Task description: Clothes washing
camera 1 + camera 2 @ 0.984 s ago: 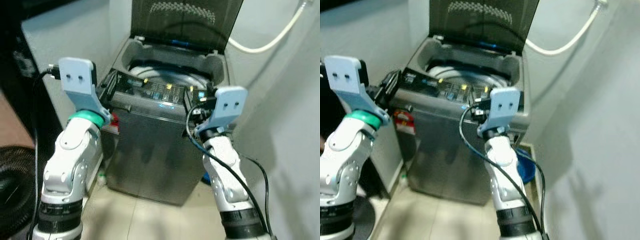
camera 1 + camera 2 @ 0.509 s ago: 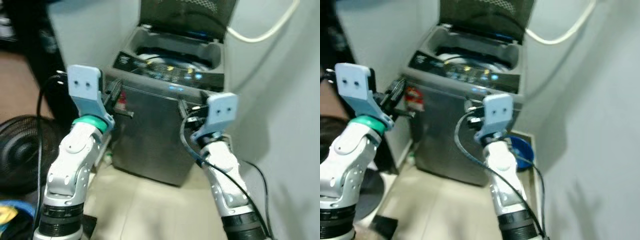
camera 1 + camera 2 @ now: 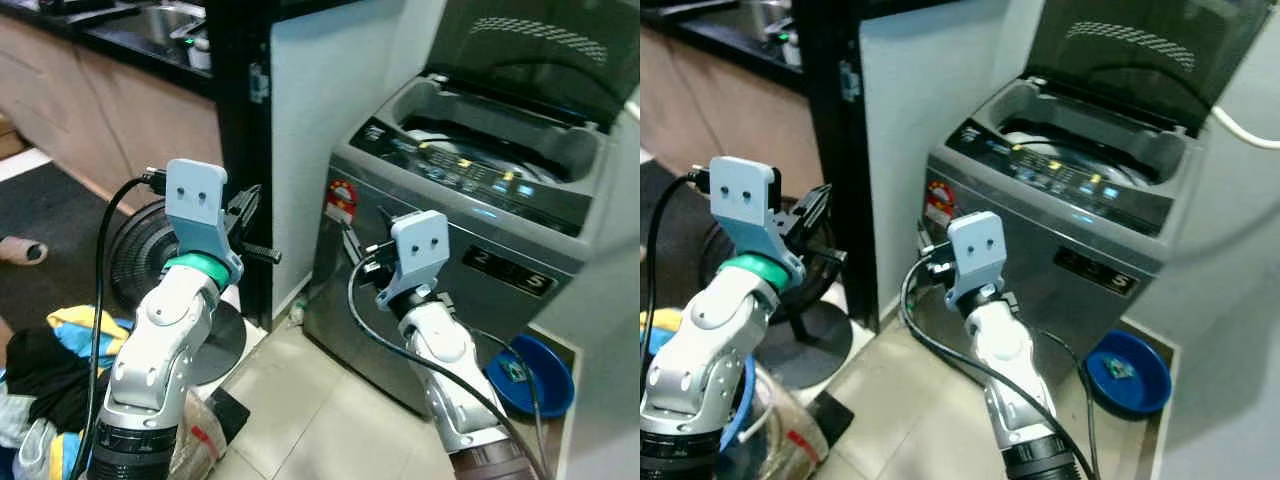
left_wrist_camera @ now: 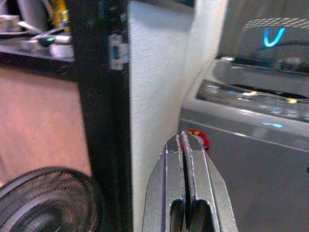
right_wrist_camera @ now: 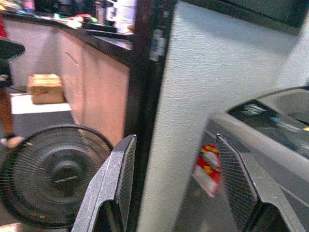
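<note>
A grey top-loading washing machine [image 3: 470, 250] stood against the wall on the robot's right with its lid [image 3: 540, 50] raised, control lights glowing along the front panel. A red sticker [image 3: 342, 200] marked its near corner. The left gripper [image 4: 184, 145] hung in the air before that corner, fingers pressed together and empty. The right gripper [image 5: 176, 164] was spread wide, holding nothing. A black floor fan [image 3: 140, 260] stood left of a dark partition, a pile of clothes [image 3: 45, 360] lay lower left, and a blue bowl [image 3: 530, 372] sat by the machine's base.
</note>
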Motion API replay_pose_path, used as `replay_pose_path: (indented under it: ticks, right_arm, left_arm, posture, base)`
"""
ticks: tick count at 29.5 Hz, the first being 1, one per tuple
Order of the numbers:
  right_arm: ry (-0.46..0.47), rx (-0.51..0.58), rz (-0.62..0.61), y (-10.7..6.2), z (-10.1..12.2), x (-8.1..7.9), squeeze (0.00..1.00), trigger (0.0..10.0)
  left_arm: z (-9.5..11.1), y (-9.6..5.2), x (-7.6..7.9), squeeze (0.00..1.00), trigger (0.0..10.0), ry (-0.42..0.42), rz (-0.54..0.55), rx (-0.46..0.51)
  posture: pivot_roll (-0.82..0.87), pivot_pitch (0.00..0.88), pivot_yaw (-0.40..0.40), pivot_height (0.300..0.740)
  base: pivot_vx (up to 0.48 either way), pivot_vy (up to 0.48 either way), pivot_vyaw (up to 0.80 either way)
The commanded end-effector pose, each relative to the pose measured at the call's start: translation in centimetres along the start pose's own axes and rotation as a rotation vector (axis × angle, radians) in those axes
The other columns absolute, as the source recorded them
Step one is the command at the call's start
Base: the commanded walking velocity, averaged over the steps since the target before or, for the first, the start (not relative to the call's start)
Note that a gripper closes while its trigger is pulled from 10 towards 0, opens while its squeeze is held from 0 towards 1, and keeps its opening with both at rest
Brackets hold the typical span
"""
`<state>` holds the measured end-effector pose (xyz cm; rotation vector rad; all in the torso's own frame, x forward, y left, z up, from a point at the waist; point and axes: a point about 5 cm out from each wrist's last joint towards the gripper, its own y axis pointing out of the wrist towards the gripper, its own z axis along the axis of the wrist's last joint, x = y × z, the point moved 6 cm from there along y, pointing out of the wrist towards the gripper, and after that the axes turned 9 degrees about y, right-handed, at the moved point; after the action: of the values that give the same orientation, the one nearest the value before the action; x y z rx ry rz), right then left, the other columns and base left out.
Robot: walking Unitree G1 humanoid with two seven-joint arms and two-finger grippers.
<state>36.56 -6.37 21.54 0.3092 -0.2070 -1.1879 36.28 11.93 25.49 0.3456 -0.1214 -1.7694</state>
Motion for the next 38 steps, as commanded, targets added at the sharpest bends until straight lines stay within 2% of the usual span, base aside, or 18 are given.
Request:
replay_pose_path:
  ticks: [1, 20, 38]
  right_arm:
    - [0.005, -0.024, -0.002, -0.4, -0.8, 0.1, 0.04, 10.0]
    - [0.011, -0.043, -0.001, -0.6, -1.7, -0.1, 0.13, 10.0]
    - [0.012, -0.044, 0.004, -0.6, -1.8, -0.1, 0.14, 10.0]
  left_arm:
    - [-0.7, -0.2, 0.2, 0.00, 10.0, 0.008, -0.006, -0.017]
    - [-1.5, -0.4, 0.7, 0.00, 10.0, 0.015, -0.018, -0.040]
    - [-1.7, -0.5, 1.2, 0.00, 10.0, 0.016, -0.029, -0.043]
  posture:
    - [0.13, 0.002, -0.029, 0.740]
    - [0.14, 0.013, -0.028, 0.740]
    - [0.14, 0.014, -0.029, 0.740]
  base:
    - [0.000, 0.000, 0.79]
    - [0.000, 0.000, 0.79]
    - [0.000, 0.000, 0.79]
